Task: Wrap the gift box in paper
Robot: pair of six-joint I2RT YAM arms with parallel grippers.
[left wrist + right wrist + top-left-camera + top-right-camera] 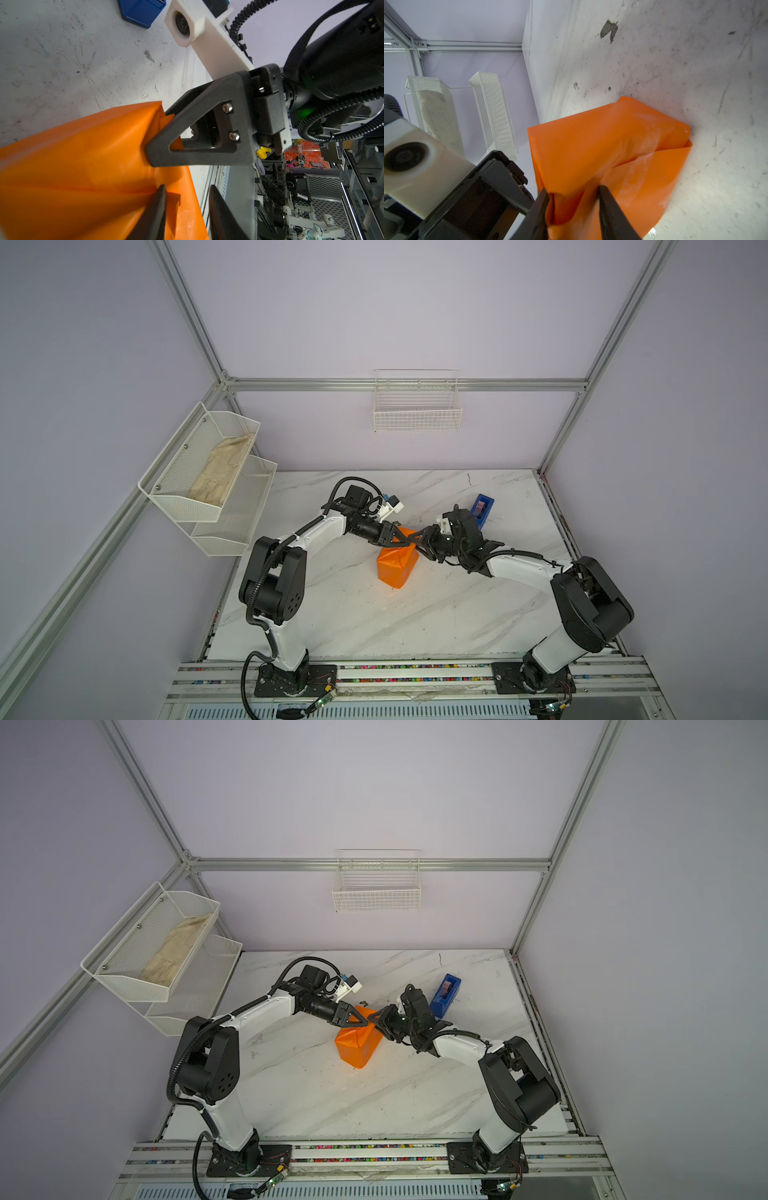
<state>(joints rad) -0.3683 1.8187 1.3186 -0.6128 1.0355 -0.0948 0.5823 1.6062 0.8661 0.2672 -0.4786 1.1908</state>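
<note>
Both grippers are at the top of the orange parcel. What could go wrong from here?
1. Both grippers stand partly open with the paper between their fingers. The flap may spring loose.
2. The paper is bunched there, so a pull could tear it or drag the parcel.
3. The tape dispenser sits behind the right arm, so fetching it likely means letting go.

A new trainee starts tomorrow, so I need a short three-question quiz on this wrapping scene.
1. True or false: the blue tape dispenser lies in the wall basket.
2. The left tool and right tool meet at: A the paper; B the wall basket; C the tape dispenser.
3. Fill in: the paper's colour is ____.
Key: 1 false, the tape dispenser stands on the table; 2 A; 3 orange.
</note>
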